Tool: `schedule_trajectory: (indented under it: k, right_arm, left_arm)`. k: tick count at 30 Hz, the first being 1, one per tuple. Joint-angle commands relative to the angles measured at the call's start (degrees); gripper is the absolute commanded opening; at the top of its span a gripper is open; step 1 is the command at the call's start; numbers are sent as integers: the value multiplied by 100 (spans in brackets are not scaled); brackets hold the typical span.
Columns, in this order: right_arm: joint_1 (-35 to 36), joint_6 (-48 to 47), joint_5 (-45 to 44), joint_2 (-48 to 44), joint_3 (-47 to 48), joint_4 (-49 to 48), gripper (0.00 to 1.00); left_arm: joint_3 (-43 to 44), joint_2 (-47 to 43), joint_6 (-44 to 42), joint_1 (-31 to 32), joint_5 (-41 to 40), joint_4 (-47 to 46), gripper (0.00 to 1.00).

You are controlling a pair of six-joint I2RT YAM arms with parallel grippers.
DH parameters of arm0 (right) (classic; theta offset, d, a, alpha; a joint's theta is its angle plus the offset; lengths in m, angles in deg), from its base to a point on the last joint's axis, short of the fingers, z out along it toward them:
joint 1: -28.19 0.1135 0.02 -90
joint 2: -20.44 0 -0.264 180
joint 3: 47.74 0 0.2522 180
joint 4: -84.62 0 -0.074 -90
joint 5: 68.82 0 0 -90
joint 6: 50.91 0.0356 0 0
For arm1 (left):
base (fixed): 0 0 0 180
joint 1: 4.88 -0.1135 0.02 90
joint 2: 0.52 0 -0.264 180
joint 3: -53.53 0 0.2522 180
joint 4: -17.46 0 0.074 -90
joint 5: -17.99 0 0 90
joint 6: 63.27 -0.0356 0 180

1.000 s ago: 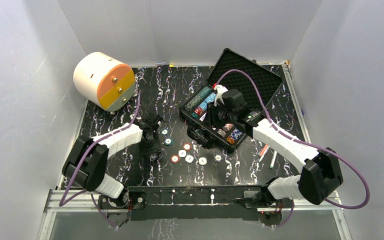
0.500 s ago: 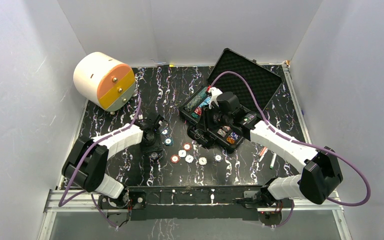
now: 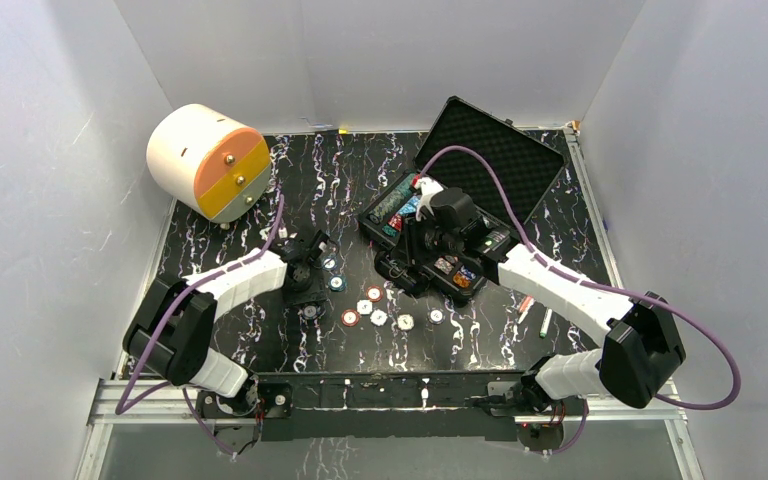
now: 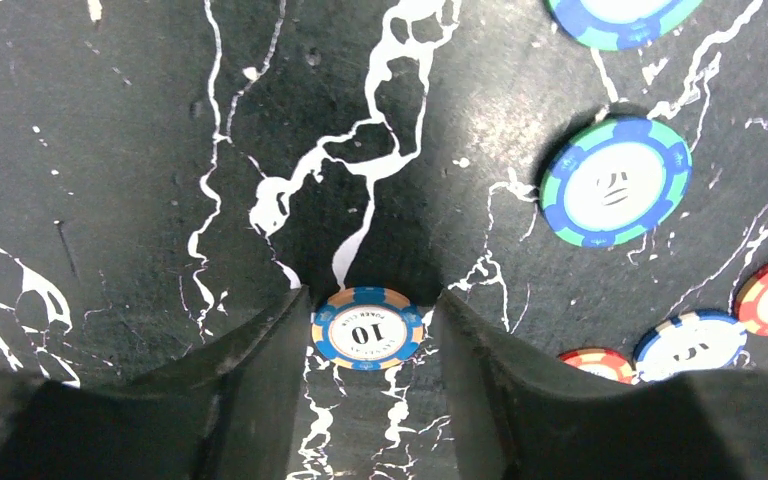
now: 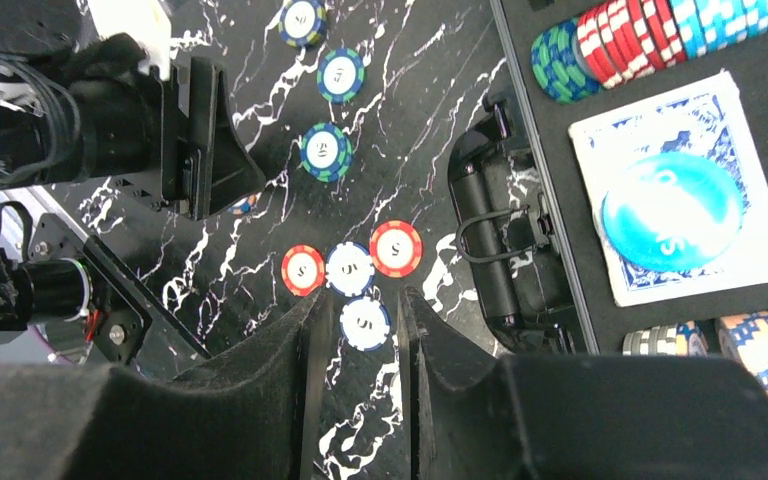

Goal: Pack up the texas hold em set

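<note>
Left fingers (image 4: 260, 385) parted around blue chip (image 4: 367, 328) marked "10 POKER CLUB", right fingers (image 5: 295, 375) narrowly apart, empty

We show two arms of identical build. The left arm (image 3: 230, 285) and right arm (image 3: 560, 290) each alternate white moulded link shells with black joint housings. We note a purple cable (image 3: 457, 149) looping along each arm, and a white tag (image 3: 423, 186) at the right wrist. The fingers (image 4: 260, 400) are matte black, wedge-shaped blocks.
</note>
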Motion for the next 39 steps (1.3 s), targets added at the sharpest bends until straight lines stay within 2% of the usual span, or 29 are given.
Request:
schedule_trajectory:
  k: [1,18,29,34,39]
  right_arm:
    - [75,142,-160,-157,-120,-258,39]
    - [130,218,-231,-145,-184,-346,39]
    - [130,200,-300,-89,-161,-363,38]
    - [135,191,-321,-59,-144,-396,38]
    - [147,158,-337,-52,-115,-382,38]
  left_arm:
    - [-370,299,184,85,154,-7,54]
    - [-222,396,761,281,-101,884,55]
    - [-344,365,768,319,50,1112,49]
    - [-369,297,713,314,85,1230,54]
    - [-271,567,877,318,-205,822,43]
